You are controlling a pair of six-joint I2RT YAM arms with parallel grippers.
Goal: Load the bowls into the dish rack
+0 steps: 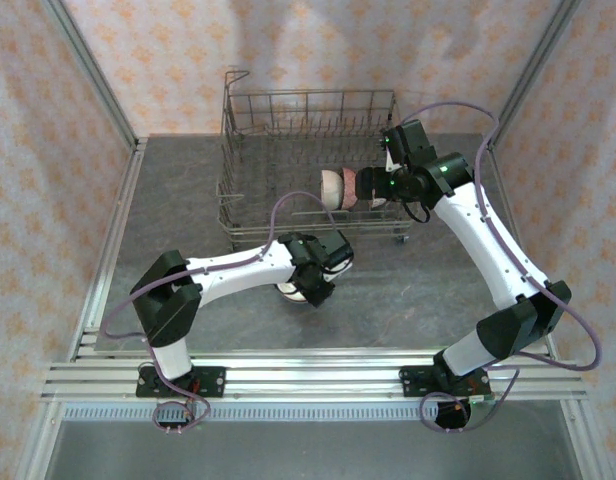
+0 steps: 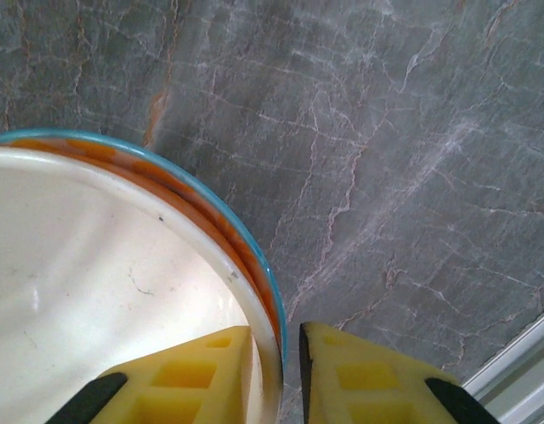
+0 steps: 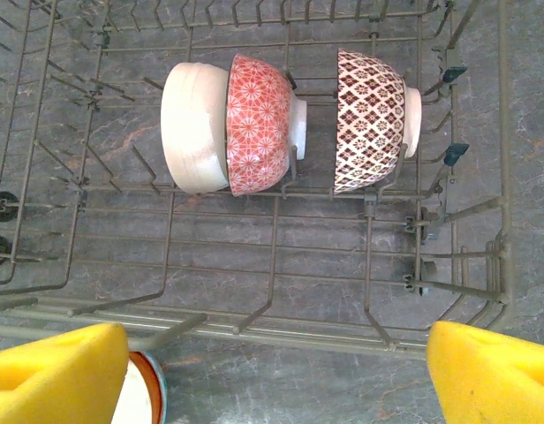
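The grey, veiny worktop [image 1: 438, 290] sits inside flowery walls [image 1: 318, 40]. Nearest, the left claw [image 2: 290, 375] is closing on the rim of a cream bowl nested in an orange one with a blue edge [image 2: 95, 291], just in front of the dish rack [image 1: 308, 96]. Farther on, the right claw [image 3: 272, 375] hangs over the rack's near side, its yellow fingers [image 3: 493, 371] wide apart. Inside the rack, a white bowl [image 3: 192, 128] and a red patterned bowl [image 3: 259, 124] stand on edge, touching, with a brown patterned bowl [image 3: 369, 119] beside them.

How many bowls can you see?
5. Three stand on edge in the dish rack: a white bowl, a red patterned bowl against it, a brown patterned bowl apart. A cream bowl sits in a blue-rimmed one on the table, their rims between the left fingers. Others may be hidden.
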